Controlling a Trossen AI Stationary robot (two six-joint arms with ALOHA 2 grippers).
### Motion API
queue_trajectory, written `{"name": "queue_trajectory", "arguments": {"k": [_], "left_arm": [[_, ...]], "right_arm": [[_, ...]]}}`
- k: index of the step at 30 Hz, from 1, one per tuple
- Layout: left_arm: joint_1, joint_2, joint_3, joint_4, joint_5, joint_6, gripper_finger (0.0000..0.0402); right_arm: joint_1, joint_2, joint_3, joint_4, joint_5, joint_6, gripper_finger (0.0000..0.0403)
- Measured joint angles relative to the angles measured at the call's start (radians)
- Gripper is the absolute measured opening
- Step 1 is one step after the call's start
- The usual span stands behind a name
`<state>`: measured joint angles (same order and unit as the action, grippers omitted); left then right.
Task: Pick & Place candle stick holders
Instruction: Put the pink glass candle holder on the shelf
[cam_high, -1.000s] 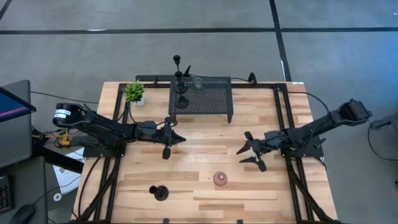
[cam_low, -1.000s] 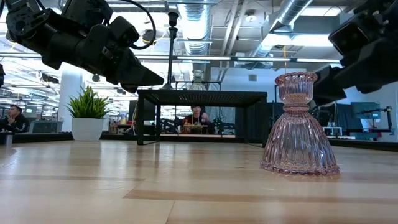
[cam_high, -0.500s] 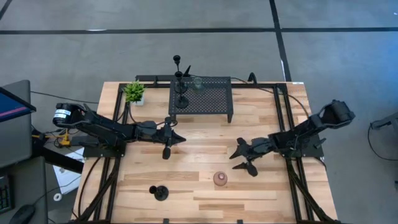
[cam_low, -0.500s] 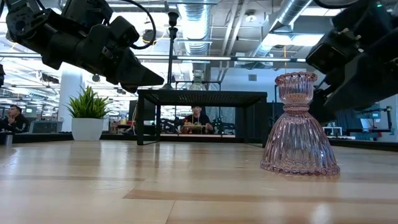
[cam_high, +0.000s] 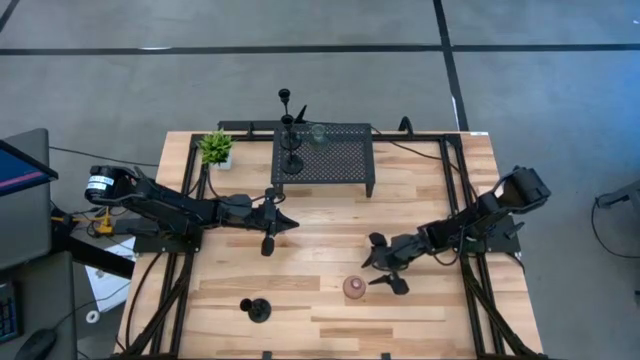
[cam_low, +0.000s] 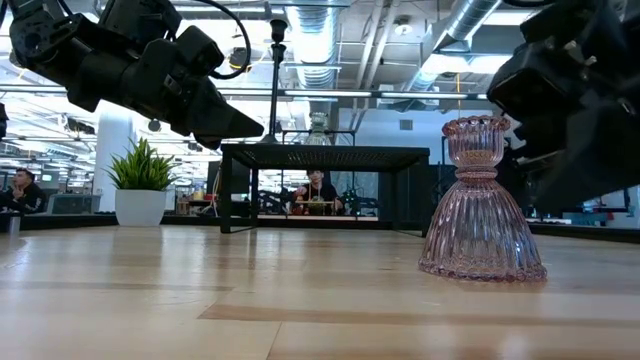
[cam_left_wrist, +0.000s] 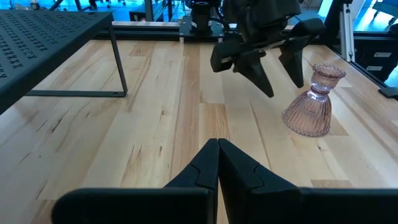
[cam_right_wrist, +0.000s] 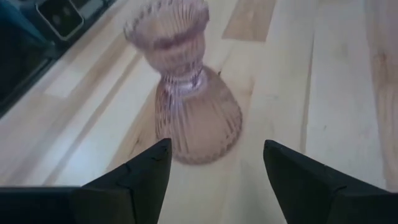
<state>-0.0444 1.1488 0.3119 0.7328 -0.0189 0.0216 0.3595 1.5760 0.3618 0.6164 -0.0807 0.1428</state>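
A pinkish bell-shaped holder stands upright on its wide base near the table's near edge; it also shows in the right wrist view and the low view. My right gripper is open just to its far right, and its fingers point at the holder without touching it. My left gripper is shut and empty over the table's left middle. One black stemmed holder stands at the near left. Two slim black holders and a translucent greenish one stand on the black perforated stand.
A small green potted plant stands at the far left beside the stand. Bare wood lies between the stand and the pink holder. Black frame rails run along the table's left and right edges. People sit in the room beyond the table.
My right gripper has moved toward the table's near left, closing in on the pink holder, and has stayed open. The holder has not moved.
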Motion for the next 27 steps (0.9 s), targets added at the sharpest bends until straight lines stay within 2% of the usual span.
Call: {"name": "queue_trajectory", "arguments": {"k": [5,14,27], "left_arm": [[0.000,0.000,0.000,0.000,0.000,0.000,0.0008],[0.000,0.000,0.000,0.000,0.000,0.000,0.0008],[0.000,0.000,0.000,0.000,0.000,0.000,0.0008]], "right_arm": [[-0.002,0.000,0.000,-0.021,0.000,-0.002,0.0238],[-0.002,0.000,0.000,0.059,0.033,0.020,0.0233],[0.046,0.000,0.075,0.023,0.026,0.042,0.0324]]}}
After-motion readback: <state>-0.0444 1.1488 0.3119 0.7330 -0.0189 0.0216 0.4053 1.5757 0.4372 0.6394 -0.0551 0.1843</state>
